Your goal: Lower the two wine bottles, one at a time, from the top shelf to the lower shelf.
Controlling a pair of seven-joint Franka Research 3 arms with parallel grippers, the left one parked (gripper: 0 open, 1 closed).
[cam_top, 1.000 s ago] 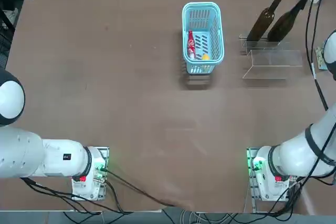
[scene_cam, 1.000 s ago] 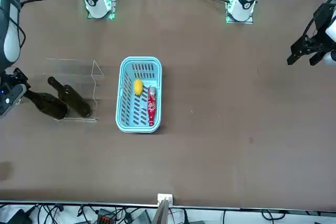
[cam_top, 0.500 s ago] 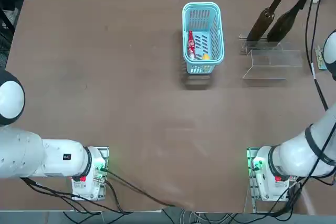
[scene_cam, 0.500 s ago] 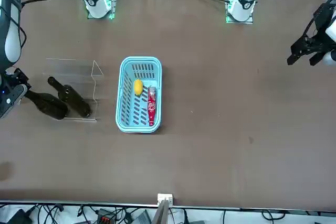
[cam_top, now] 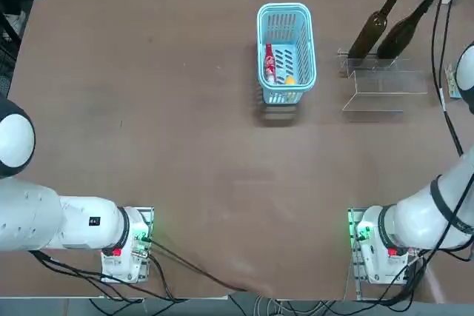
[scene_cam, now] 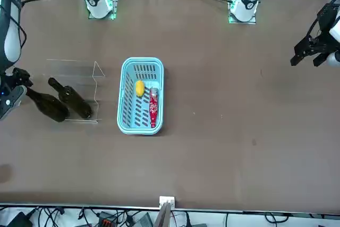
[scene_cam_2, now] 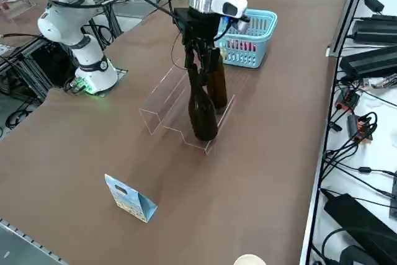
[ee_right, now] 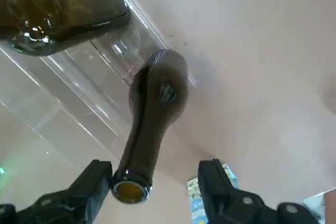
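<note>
Across the brown counter point(cam_top: 222, 168), both dark wine bottles point(scene_cam_2: 203, 113) point(scene_cam_2: 217, 85) stand upright on what we judge the clear stand's lower shelf point(scene_cam_2: 193, 143); our right gripper point(ee_right: 156, 169) has its jaws wide around one neck, presumably so the base bears its weight.

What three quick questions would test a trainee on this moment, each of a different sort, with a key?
1. True or false: the right gripper is shut on the neck of a dark bottle.

2. Multiple choice: which pair lies in the light blue basket?
a) two dark bottles
b) a small red bottle and a yellow item
c) a white cup and a spoon

3. Fill in the blank: at the clear acrylic stand there are ____ dark bottles.

Key: 1. False: its fingers are open, with the mouth of the bottle between them, nearer one finger. 2. b. 3. two.
</note>
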